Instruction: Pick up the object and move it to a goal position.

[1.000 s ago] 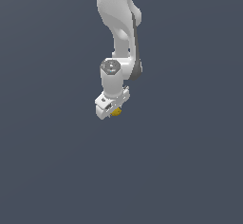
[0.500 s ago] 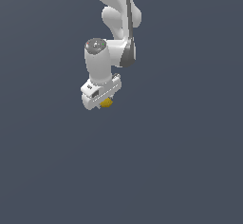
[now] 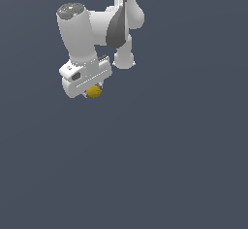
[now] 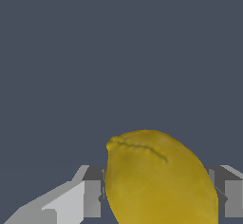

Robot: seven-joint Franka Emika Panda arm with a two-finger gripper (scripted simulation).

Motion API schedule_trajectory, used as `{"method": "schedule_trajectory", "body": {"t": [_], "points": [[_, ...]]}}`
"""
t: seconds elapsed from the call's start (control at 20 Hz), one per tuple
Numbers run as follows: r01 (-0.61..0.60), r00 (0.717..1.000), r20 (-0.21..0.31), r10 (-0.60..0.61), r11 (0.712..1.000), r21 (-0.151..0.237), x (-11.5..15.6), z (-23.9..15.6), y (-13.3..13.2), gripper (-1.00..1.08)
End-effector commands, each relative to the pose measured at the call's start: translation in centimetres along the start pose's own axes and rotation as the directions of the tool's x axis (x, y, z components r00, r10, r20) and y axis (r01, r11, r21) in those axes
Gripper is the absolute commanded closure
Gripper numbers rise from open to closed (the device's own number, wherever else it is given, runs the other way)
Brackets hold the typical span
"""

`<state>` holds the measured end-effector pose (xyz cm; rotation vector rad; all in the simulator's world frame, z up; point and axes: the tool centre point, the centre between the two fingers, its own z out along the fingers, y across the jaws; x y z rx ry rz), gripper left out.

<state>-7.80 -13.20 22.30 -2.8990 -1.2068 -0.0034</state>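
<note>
The object (image 3: pixel 94 91) is a small yellow-orange rounded thing showing just under the white hand of the arm, in the upper left of the exterior view. My gripper (image 3: pixel 92 91) is shut on it and carries it well above the flat grey surface. In the wrist view the object (image 4: pixel 159 180) looks lemon-shaped, with a creased tip, and fills the space between the two grey fingers (image 4: pixel 88 197). Most of the fingers are hidden behind the hand in the exterior view.
A plain dark grey surface (image 3: pixel 160 165) fills both views. The white arm (image 3: pixel 116 24) comes down from the top edge of the exterior view. No other objects or goal marker show.
The gripper has carried the object upward and toward the exterior view's left over the last second. Its hold on the object has stayed the same.
</note>
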Motion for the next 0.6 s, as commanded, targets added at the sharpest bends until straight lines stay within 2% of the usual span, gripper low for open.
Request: {"method": "schedule_trajectory", "body": {"t": [0.0, 0.55], "points": [[0.001, 1.000, 0.000, -0.001, 1.000, 0.001, -0.7, -1.8, 0.7, 1.08], [0.000, 1.000, 0.002, 0.000, 1.000, 0.000, -1.9, -4.9, 2.1, 1.08]]}}
